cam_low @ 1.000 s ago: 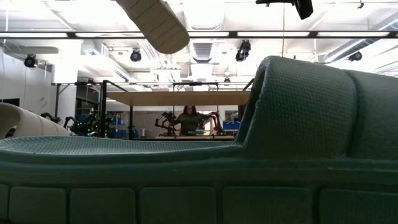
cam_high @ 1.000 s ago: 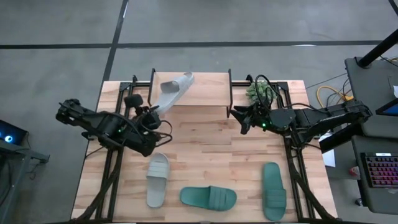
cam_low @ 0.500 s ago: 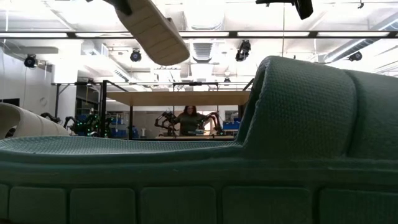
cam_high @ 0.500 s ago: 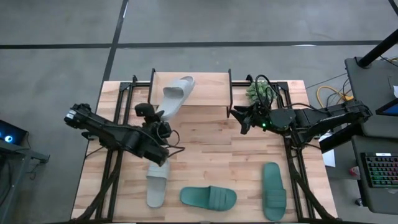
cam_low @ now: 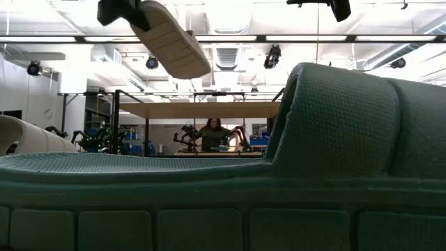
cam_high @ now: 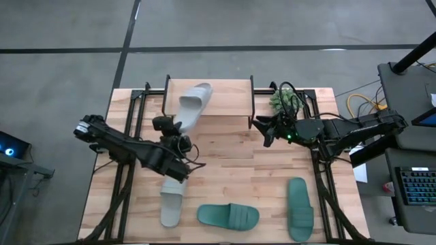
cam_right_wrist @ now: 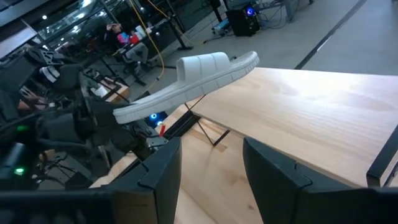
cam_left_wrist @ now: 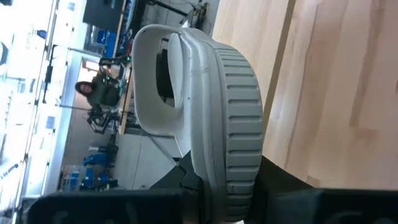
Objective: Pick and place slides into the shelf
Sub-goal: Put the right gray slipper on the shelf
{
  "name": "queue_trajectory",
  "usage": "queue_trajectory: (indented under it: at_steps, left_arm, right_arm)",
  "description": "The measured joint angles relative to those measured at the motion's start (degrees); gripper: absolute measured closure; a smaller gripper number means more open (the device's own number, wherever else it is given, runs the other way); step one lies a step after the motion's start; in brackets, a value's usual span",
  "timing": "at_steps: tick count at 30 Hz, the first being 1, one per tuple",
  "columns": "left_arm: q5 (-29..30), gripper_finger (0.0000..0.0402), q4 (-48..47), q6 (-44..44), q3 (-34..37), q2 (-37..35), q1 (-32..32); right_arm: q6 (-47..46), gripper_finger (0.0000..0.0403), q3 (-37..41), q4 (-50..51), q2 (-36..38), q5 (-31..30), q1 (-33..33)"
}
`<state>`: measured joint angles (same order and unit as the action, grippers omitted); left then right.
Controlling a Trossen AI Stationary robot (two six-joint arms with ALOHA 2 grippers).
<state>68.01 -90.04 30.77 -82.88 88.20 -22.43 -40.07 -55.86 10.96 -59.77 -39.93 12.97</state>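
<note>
Looking straight down, the left claw [cam_high: 176, 133] pinches the heel of a pale slide [cam_high: 193, 103], whose toe end reaches over the shelf [cam_high: 228, 97] plank at the worktop [cam_high: 225, 160] back edge. A second pale slide [cam_high: 171, 201] lies partly under the left arm; two teal slides, one crosswise [cam_high: 228, 216] and one lengthwise [cam_high: 299, 209], lie along the front edge. The right claw [cam_high: 261, 131] hangs near the shelf's right legs.

From worktop level, a teal slide [cam_low: 279, 181] fills the foreground with its pebbled surface, and the held slide's grooved sole [cam_low: 173, 40] tilts overhead.

The left wrist camera shows that slide's [cam_left_wrist: 211, 118] wide ribbed strap and thick one-piece foam, clamped between the fingers.

The right wrist camera shows its fingers [cam_right_wrist: 152, 177] spread, with the pale slide [cam_right_wrist: 186, 81] in the air above the plank [cam_right_wrist: 311, 118]. No writing is readable anywhere.
</note>
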Motion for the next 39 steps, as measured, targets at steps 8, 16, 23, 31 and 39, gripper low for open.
queue_trajectory:
  at_steps: [8, 16, 23, 31, 39]
  left_arm:
    - [1.56, 0.0366, 0.02, 0.43, 3.43, -0.09, 2.56]
    - [4.04, 0.0366, 0.03, 0.45, 4.16, -0.13, 5.98]
    - [3.96, 0.0366, 0.02, 0.45, 7.18, -0.15, 8.13]
    - [2.78, 0.0366, 0.02, 0.65, 12.47, -0.15, 8.6]
    - [2.59, 0.0366, 0.02, 4.93, 16.29, -0.15, 9.53]
  right_arm:
    - [-0.04, 0.0241, 0.0, 0.02, -0.01, 1.39, 0.0]
    - [-0.44, 0.0241, 0.0, 0.02, -0.01, 1.41, 0.0]
    - [-0.44, 0.0241, 0.02, 0.0, -0.01, 1.41, 0.0]
    - [-0.44, 0.0241, 0.0, -0.04, -0.02, 1.4, 0.0]
    - [-0.44, 0.0241, 0.0, -0.07, -0.02, 1.39, 0.0]
